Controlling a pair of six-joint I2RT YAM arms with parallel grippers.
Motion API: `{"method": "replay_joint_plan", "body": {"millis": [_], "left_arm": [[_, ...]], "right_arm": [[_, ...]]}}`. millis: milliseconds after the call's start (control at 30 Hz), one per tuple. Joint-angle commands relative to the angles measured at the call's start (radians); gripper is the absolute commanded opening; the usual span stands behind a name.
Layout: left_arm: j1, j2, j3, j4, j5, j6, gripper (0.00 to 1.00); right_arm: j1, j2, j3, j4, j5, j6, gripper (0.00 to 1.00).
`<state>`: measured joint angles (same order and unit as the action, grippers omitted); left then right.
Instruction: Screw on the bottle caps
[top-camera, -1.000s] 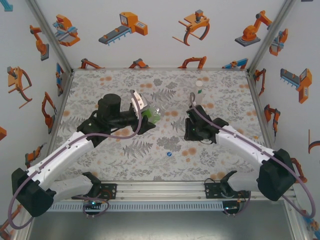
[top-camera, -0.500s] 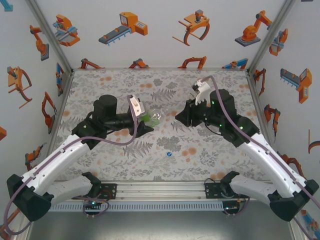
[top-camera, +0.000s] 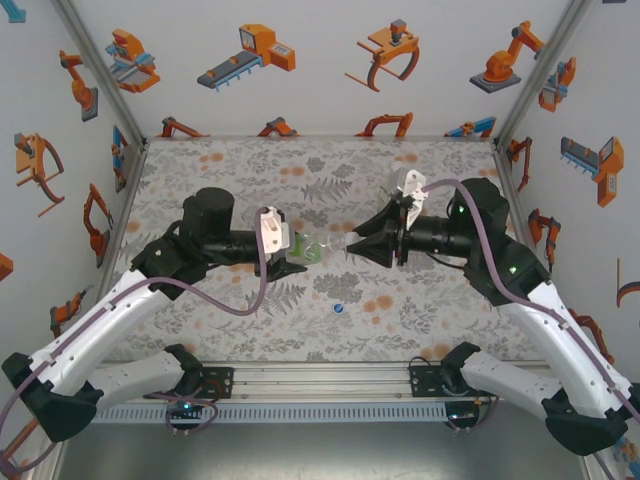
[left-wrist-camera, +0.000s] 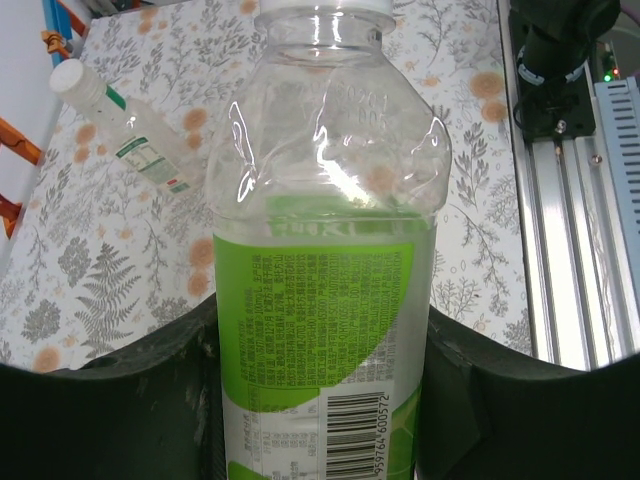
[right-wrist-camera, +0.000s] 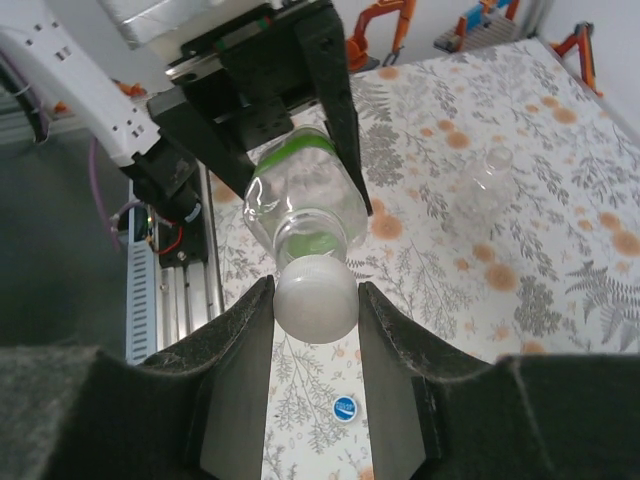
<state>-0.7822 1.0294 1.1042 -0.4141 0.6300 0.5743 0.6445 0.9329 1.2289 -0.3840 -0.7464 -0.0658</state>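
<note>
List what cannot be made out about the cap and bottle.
Whether the round white plastic cap has caught the thread: right wrist view, it covers the neck of the clear green-labelled plastic bottle; left wrist view, the top edge cuts it off.
That bottle's base: left wrist view, bottom edge cuts it off; right wrist view, the left jaws hide it.
Print on the small round blue plastic cap: too small, right wrist view.

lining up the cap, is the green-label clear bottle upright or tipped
Tipped: the clear plastic bottle with the green label lies sideways in the left gripper, mouth toward the round white cap in the right gripper.
</note>
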Motion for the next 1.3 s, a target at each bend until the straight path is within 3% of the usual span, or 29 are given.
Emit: {"method": "replay_joint_plan", "body": {"millis": [0,233,1267], "left_arm": [[-0.013,0.006,0.028,-0.046,0.030,0.055,0.02],[-0.025,0.011,0.032,-0.048,0.025,0.059,0.01],[-0.032,0.020,0.031,-0.010,0.008,0.039,0.00]], "right_arm": [[-0.003,0.008,0.021,0.011,-0.096,-0.085,0.22],[-0.002,0.020,0.014,0.029,-0.134,-0.094,0.21],[0.007,0.027,-0.035,0.035,-0.084,-0.084,0.17]]}}
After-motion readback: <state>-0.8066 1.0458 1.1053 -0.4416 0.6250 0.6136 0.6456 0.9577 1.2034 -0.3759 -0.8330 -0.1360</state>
